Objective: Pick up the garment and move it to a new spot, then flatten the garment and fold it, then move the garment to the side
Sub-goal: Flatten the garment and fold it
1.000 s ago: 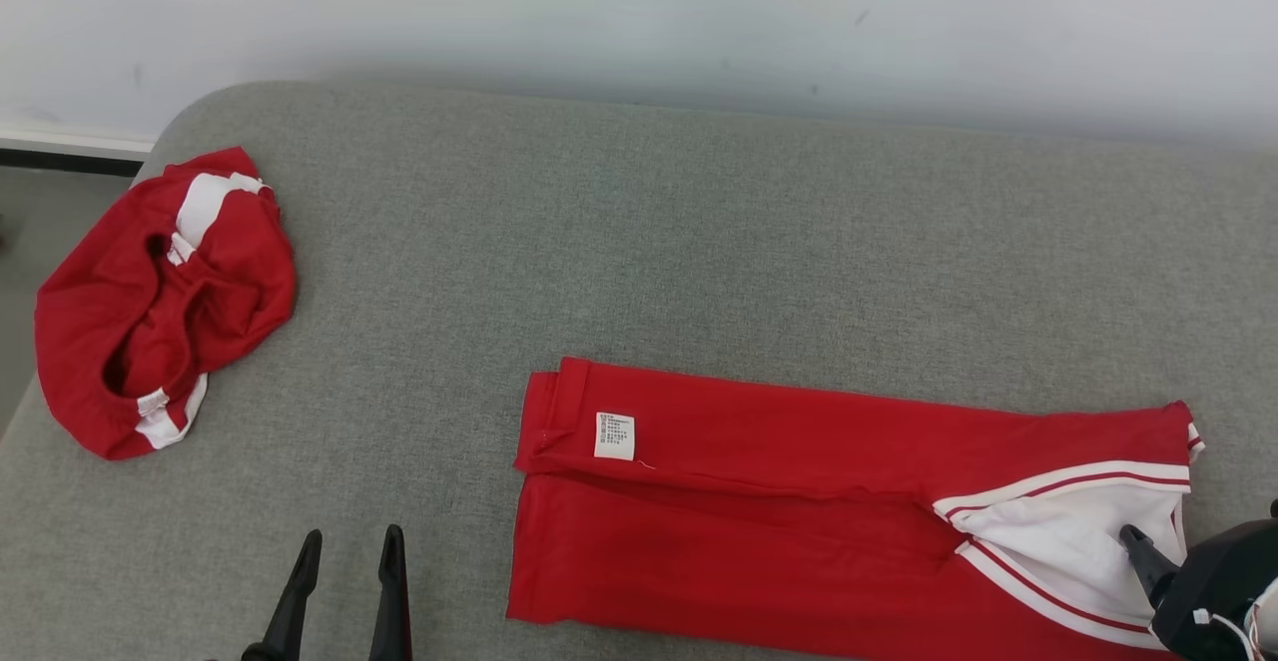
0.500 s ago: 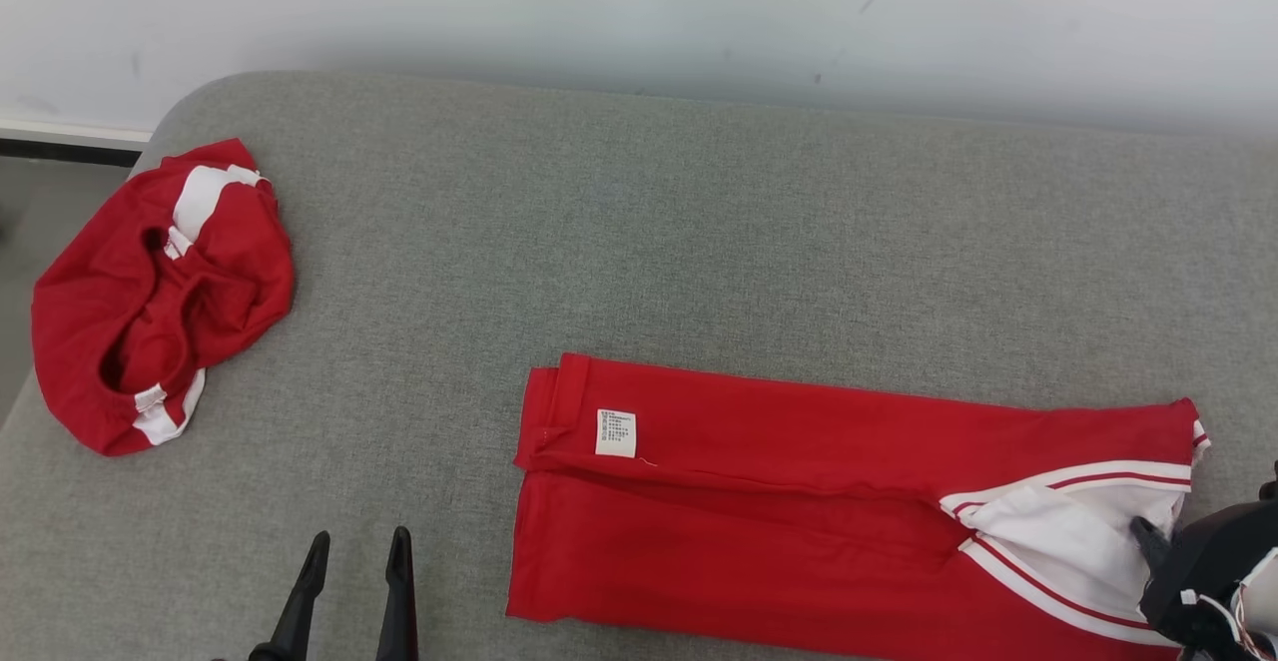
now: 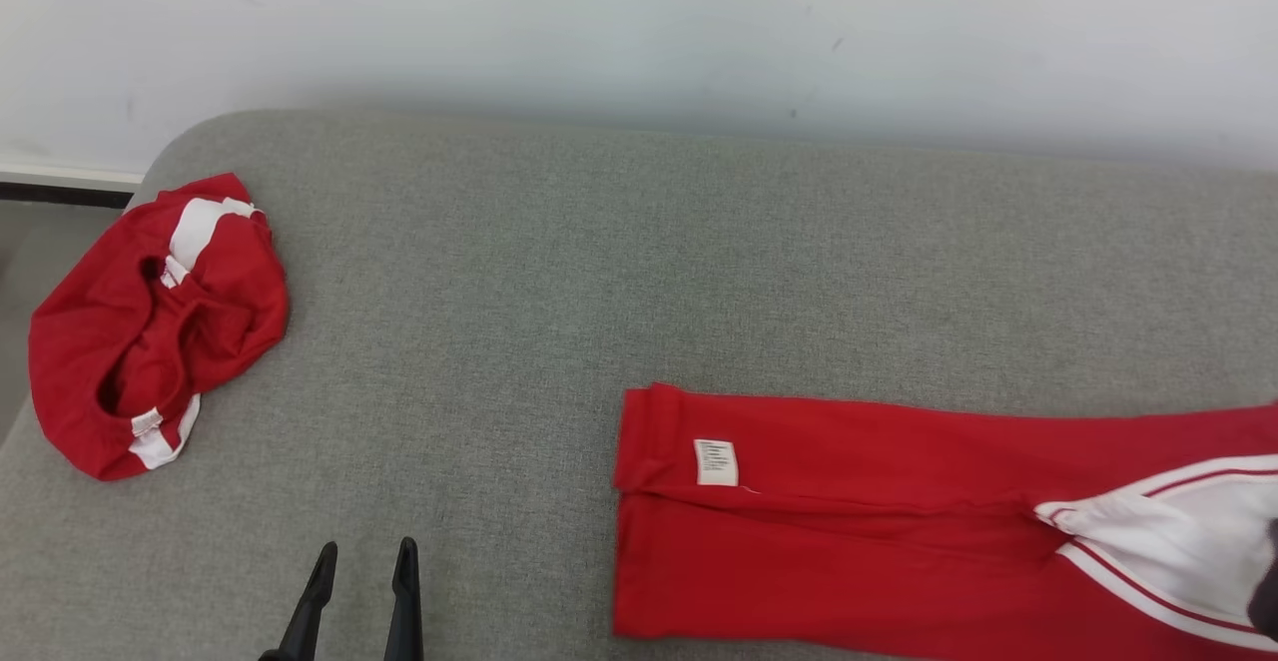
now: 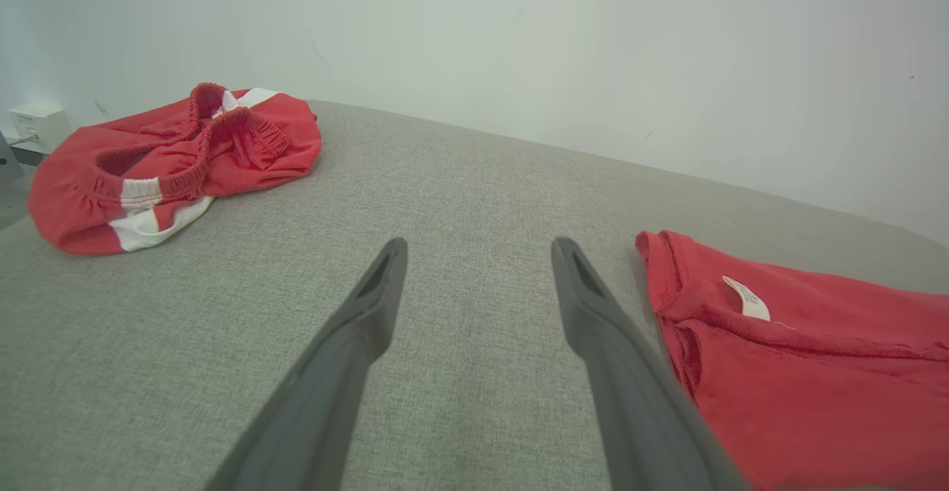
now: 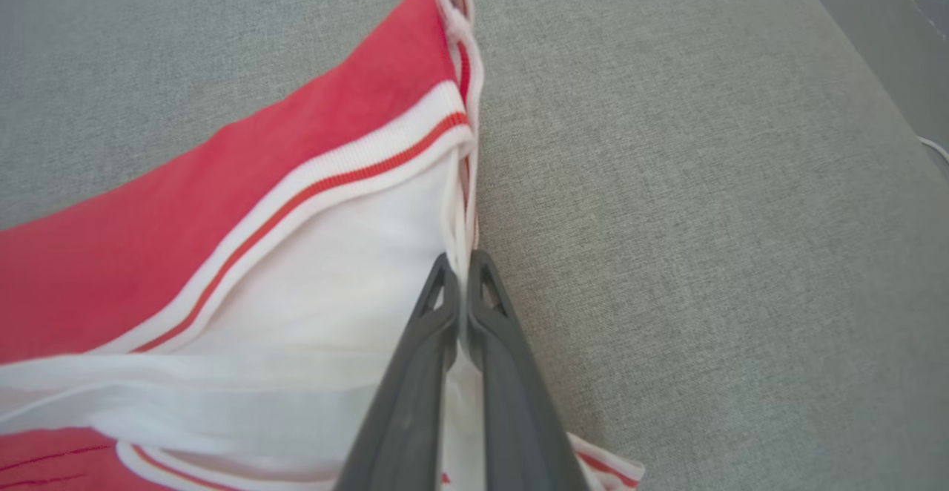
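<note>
A long red garment [image 3: 849,551] with white, red-striped trim lies folded flat on the grey cushion [image 3: 599,272], a white label [image 3: 716,462] near its left end. In the right wrist view my right gripper [image 5: 463,261] is shut on the garment's white edge [image 5: 348,283], with cloth pinched between the fingers. My left gripper [image 3: 367,546] stands open over bare cushion, left of the garment's end [image 4: 801,372]. Nothing sits between the left gripper's [image 4: 478,246] fingers.
A second red garment [image 3: 150,331] with white stripes lies crumpled at the cushion's far left corner [image 4: 170,165]. A pale wall [image 3: 639,22] rises behind the cushion. The cushion's rounded left edge drops to the floor [image 3: 20,262].
The folded garment has slid to the right across the cushion, pulled by my right gripper, which has moved toward the head view's right edge. The camera tilted slightly. The left gripper stays put.
</note>
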Motion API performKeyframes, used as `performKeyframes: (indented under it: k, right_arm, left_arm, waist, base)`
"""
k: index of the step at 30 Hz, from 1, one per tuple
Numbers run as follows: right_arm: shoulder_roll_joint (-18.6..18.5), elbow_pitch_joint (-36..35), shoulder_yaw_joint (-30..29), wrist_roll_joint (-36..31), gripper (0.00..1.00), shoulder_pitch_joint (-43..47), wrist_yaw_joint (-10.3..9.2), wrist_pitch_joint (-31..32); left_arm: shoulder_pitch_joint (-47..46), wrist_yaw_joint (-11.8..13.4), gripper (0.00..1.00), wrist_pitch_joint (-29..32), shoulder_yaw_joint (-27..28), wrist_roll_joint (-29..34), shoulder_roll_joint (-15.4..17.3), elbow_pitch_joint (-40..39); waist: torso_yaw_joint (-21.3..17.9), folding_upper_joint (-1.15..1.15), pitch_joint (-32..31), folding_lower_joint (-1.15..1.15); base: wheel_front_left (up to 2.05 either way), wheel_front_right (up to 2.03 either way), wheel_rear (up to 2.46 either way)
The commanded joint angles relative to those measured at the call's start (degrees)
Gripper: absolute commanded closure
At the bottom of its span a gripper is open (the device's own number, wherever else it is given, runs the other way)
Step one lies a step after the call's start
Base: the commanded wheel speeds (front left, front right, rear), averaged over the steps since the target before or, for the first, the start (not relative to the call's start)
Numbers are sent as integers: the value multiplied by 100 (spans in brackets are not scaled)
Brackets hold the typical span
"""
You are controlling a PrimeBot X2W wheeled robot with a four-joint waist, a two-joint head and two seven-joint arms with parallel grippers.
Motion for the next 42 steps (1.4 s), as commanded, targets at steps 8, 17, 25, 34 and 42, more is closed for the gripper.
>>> performKeyframes:
  k: [8, 17, 25, 34, 42]
  right_arm:
    - [-92, -555, -351, -280, 100, 301, -16, 262]
    - [254, -1594, 694, 120, 100, 597, -15, 872]
    - [546, -1891, 2009, 475, 100, 611, -15, 1039]
    - [825, -1416, 3256, 733, 100, 72, -15, 884]
    - [977, -527, 3895, 783, 100, -571, -15, 662]
  left_arm:
    - [134, 3, 0, -17, 7, -106, -6, 30]
    - [228, 27, 0, -17, 30, -131, -5, 55]
    - [193, 20, 0, -17, -111, -121, -4, 88]
    - [148, 6, 0, -17, -200, -102, -5, 137]
    - [12, 1, 0, -17, -330, -146, -4, 190]
  waist:
    - [-72, 0, -190, 0]
    - [-141, 0, -375, 0]
    - [-39, 0, -418, 0]
    - [48, 0, -384, 0]
    - [195, 0, -328, 0]
  base:
    - [0, 0, 0]
    - [0, 0, 0]
    - [0, 0, 0]
    - [0, 0, 0]
    - [0, 0, 0]
